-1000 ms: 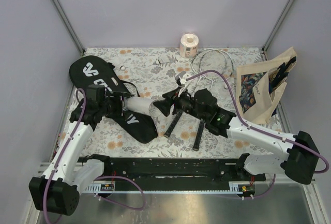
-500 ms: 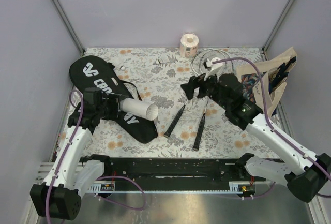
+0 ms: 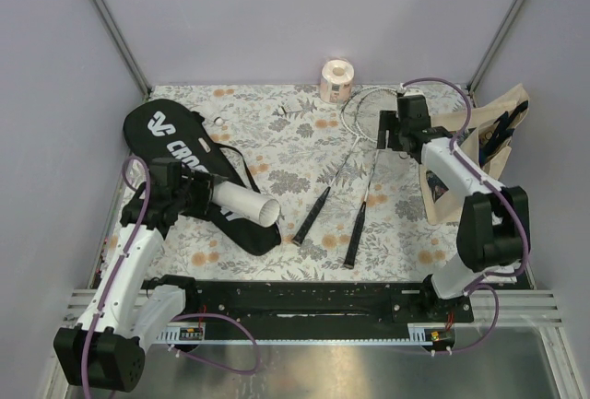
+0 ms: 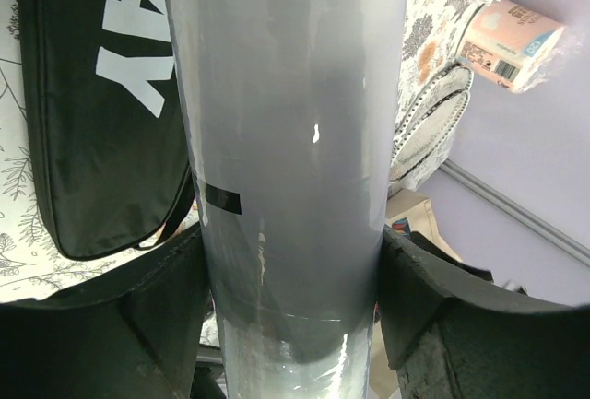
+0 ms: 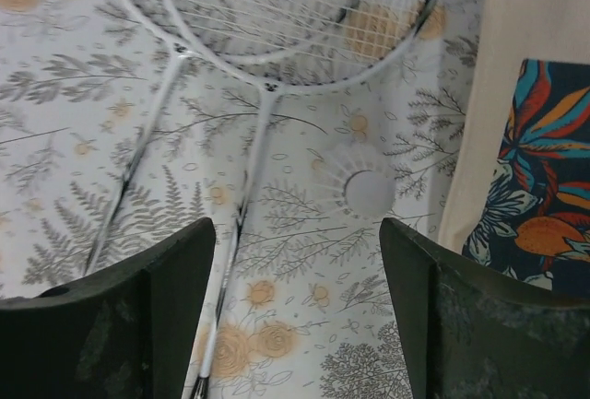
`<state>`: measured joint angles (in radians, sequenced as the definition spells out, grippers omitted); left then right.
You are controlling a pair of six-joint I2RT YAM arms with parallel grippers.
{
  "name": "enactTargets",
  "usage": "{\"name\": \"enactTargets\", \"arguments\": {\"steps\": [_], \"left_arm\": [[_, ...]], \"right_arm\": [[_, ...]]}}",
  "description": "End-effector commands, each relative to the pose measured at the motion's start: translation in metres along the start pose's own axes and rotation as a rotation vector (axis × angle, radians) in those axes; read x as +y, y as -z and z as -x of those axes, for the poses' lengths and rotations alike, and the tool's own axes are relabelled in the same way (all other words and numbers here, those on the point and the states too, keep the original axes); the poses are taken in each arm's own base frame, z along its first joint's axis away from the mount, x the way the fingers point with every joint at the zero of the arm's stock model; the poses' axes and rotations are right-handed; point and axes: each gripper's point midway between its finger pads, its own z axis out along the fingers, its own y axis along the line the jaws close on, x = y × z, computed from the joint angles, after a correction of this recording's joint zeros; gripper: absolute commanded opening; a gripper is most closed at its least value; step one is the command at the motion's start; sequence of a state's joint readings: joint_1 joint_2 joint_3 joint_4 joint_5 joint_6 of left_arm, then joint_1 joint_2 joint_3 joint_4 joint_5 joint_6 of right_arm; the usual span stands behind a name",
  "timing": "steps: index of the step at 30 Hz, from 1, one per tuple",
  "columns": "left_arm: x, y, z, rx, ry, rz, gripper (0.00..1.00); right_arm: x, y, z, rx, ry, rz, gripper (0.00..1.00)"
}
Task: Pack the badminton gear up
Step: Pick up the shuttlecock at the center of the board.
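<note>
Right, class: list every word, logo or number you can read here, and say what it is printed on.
"CRO", white, beside a white logo, on the black racket bag; further letters are covered.
"AY", white, on the same bag, left wrist view.
On the paper roll: a label and barcode, too blurred to read.
On the white tube: a black mark, no lettering.
On the tote bag: colourful print, no readable words.

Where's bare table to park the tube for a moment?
Widest bare patch for the tube: the floral cloth between the racket bag and the rackets, mid-table. A smaller one lies front right, between the racket handles and the tote bag. Crowded at back right, where the racket heads, right hand and paper roll cluster.
</note>
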<state>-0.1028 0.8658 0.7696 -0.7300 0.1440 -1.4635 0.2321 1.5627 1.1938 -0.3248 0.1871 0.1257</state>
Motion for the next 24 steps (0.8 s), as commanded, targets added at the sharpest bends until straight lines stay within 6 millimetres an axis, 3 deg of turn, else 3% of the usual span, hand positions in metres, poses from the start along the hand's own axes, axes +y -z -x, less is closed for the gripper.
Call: {"name": "enactTargets", "arguments": {"steps": [1,5,17,24], "left_arm": [[-0.021,0.008,0.004,-0.021,-0.049,-0.066,0.64],[-0.022,0.007,0.003,-0.012,-0.057,-0.06,0.64],[-0.023,0.007,0.006,-0.016,-0.067,-0.054,0.64],[-0.022,0.007,0.01,-0.025,-0.064,-0.051,0.64]], "right_arm": [[-0.023,-0.02,0.0,0.06,-0.071,-0.058,0.82],[-0.034,-0.032,-0.004,0.08,-0.082,-0.088,0.84],[-0.04,-0.061,-0.016,0.126,-0.071,-0.093,0.85],[-0.02,-0.058,-0.018,0.134,-0.089,0.017,0.81]]}}
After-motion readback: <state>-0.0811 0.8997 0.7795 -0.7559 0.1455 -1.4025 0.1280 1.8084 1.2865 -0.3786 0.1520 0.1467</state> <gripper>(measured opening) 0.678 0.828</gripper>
